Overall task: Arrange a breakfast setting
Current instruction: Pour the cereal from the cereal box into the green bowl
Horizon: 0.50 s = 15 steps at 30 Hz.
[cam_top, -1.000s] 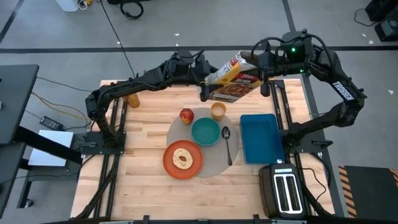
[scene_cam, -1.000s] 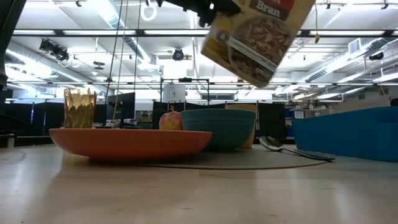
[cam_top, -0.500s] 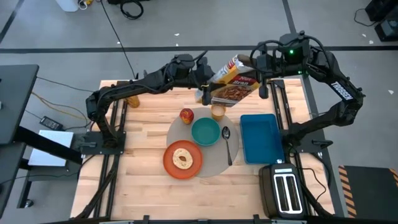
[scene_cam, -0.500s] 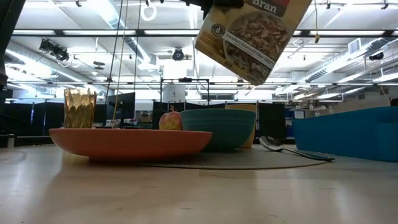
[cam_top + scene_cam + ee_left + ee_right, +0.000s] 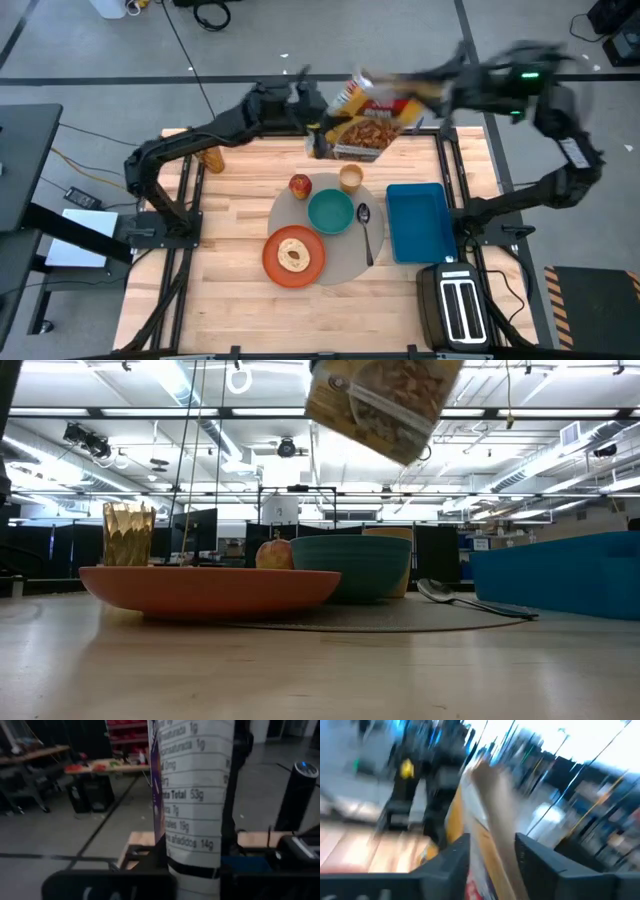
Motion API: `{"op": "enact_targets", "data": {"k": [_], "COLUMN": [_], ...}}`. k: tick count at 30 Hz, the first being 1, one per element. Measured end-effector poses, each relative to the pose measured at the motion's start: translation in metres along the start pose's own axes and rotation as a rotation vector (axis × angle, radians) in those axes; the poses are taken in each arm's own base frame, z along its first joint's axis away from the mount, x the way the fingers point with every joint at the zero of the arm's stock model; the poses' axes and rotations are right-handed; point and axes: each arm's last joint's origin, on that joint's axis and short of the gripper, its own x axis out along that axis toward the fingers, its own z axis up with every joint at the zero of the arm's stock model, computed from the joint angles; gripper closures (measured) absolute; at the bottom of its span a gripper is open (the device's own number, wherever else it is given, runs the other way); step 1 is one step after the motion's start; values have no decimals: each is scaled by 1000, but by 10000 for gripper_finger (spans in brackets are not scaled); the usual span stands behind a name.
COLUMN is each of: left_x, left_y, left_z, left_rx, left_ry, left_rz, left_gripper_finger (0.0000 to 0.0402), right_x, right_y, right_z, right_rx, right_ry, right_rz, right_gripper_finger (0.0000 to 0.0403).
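A cereal box hangs tilted over the table's far edge, above the setting; it also shows in the low view. My left gripper is shut on its lower end. My right gripper, blurred, is opening at its top end. Below, the grey placemat carries the orange plate with the bagel, the teal bowl, the spoon, the red apple and the small cup. My left gripper pinches a thin part of the box's lower end, the narrow printed side showing between the fingers. The fingers come level from the table's left. The box is lifted clear and tilted. My right gripper has the box's top flap between its two fingers, coming from the table's right. The picture is blurred, so the exact hold does not show.
A blue tray lies right of the placemat, and a black toaster stands at the near right corner. An amber glass stands at the far left. Bare wood lies at the near left.
The cereal box has gone up and a little toward the table's left, still tilted and held by my left gripper. My left gripper has gone left with it. My right arm has moved fast and shows blurred, its elbow swung toward the right.
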Motion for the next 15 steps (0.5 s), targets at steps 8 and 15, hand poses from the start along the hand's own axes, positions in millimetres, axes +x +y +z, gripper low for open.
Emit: {"op": "enact_targets", "data": {"k": [8,15], "left_x": [-73,-123], "left_y": [13,5], "left_z": [55,98], "left_rx": [33,80], "left_ry": [-177,-463], "left_rz": [86,105], "left_gripper_finger": [393,393], "right_x": [-77,-60], "right_y": [-8,1], "right_z": [22,-3], "right_rx": [0,165], "right_ry": [-214,-174], "right_rz": [-256,-141], "right_gripper_finger": [132,72]}}
